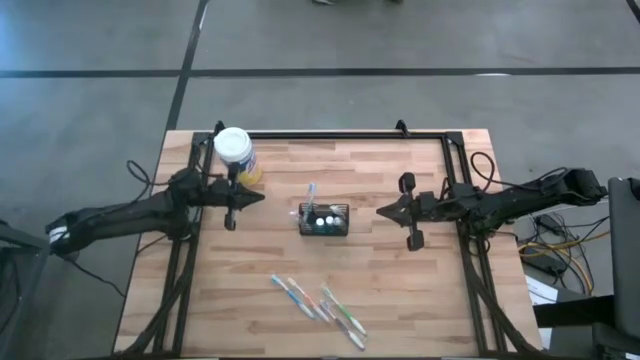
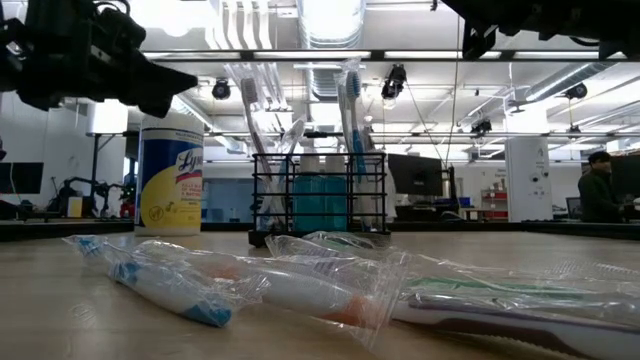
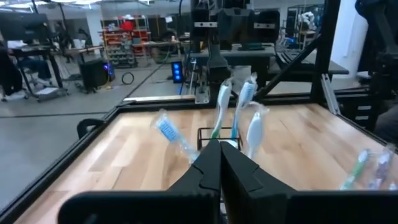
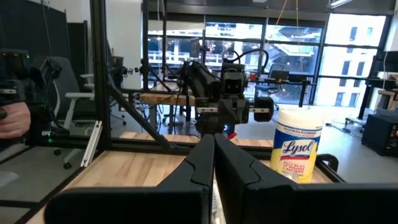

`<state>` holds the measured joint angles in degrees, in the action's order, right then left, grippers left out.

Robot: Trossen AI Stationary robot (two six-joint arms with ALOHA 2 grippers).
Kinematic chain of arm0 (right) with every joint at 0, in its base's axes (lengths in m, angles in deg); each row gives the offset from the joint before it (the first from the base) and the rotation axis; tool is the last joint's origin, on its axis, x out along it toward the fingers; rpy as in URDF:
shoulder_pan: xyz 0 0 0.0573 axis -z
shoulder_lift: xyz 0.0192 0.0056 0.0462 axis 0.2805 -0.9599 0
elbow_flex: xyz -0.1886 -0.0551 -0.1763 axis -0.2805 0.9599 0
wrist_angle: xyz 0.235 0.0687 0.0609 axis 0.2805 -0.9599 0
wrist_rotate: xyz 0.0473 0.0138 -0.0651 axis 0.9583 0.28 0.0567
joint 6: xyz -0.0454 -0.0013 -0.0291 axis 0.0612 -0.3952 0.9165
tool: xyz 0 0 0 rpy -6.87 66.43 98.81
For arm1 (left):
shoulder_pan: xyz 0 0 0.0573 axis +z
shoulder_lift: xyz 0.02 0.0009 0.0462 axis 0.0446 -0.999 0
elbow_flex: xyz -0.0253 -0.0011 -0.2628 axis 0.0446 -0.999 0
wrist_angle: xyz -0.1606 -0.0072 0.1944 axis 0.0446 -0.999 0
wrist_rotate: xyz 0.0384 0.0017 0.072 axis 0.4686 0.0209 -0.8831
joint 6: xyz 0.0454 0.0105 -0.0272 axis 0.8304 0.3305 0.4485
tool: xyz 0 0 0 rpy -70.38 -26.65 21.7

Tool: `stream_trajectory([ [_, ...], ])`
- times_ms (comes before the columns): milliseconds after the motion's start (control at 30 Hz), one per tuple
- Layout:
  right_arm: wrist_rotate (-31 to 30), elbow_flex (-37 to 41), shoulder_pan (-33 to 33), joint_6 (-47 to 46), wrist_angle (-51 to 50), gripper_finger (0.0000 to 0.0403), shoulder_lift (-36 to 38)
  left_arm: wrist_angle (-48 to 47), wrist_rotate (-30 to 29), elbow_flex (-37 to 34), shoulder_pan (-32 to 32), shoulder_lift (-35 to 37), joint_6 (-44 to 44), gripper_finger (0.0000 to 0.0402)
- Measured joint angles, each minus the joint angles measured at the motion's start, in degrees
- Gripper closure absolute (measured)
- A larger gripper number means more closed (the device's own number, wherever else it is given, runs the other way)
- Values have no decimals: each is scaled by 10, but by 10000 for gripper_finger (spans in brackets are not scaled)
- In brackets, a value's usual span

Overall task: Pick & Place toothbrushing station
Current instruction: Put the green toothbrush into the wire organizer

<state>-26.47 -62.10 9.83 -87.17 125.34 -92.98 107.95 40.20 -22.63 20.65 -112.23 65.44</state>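
The toothbrushing station (image 1: 324, 219), a small black mesh box holding several toothbrushes, stands upright on its base at the middle of the wooden table; it also shows in the low view (image 2: 318, 203) and the left wrist view (image 3: 219, 135). My left gripper (image 1: 262, 198) is shut and empty, above the table to the station's left. My right gripper (image 1: 380, 210) is shut and empty, to the station's right. Both point at the station from either side.
A yellow canister with a white lid (image 1: 236, 153) stands at the table's far left, close behind my left gripper. Several bagged toothbrushes (image 1: 318, 304) lie on the table near its front edge. A black frame rail (image 1: 330, 134) runs along the far edge.
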Motion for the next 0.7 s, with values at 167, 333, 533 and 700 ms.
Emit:
stream_trajectory([
  [167, 0, -3, 0, -1, -1, 394, 0, -86, -3, 45, -1, 36, 9, 401],
  [333, -8, -2, 0, -5, -4, 394, 0, -178, -67, 85, -2, 90, 35, 401],
  [533, -33, 0, 0, 1, -6, 394, -10, -194, -163, 82, -1, 141, 69, 401],
  [700, -48, 0, 0, 3, -1, 394, -23, -197, -197, 65, -1, 150, 81, 401],
])
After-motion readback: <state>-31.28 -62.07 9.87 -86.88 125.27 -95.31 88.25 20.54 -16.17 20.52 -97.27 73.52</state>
